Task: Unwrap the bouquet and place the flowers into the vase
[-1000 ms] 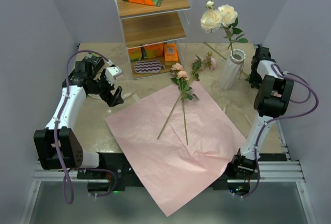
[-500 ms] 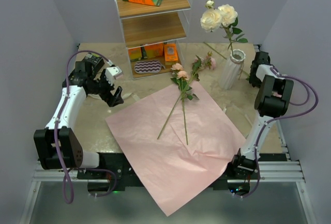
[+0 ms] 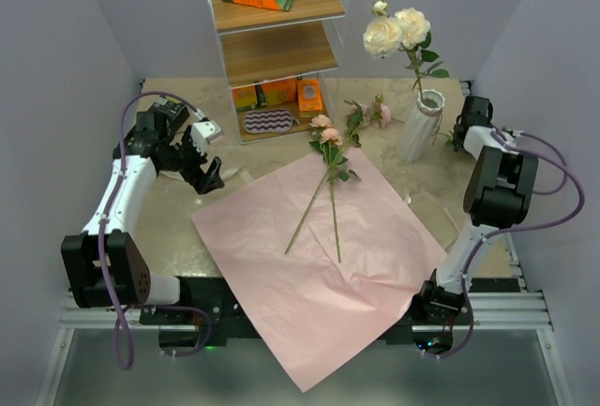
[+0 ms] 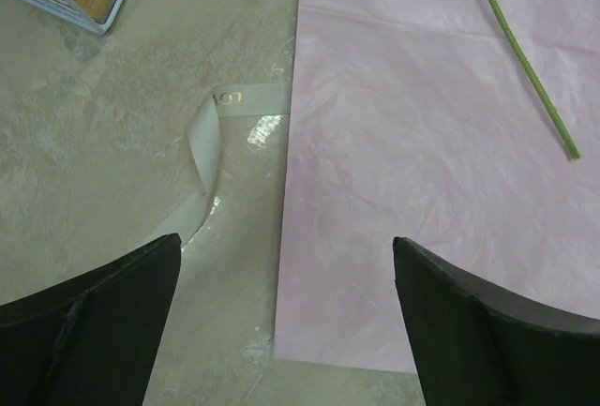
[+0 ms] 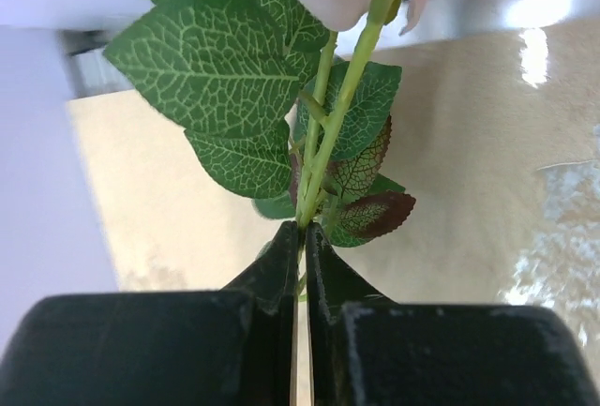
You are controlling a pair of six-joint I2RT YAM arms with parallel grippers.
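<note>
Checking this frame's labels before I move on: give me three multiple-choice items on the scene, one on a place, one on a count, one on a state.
1. Where are the cream-white roses?
A. flat on the pink sheet
B. standing in the vase
C. in the right gripper

2. How many long green stems lie across the pink sheet?
A. two
B. five
C. none

3. The right gripper is:
A. wide open
B. shut on nothing
C. shut on a flower stem

Answers: 1 B, their stem drops into the vase's mouth. 2 A, the top view shows two stems lying on the sheet. 3 C, the right wrist view shows the jaws pinched on the stem just below its leaves.
</note>
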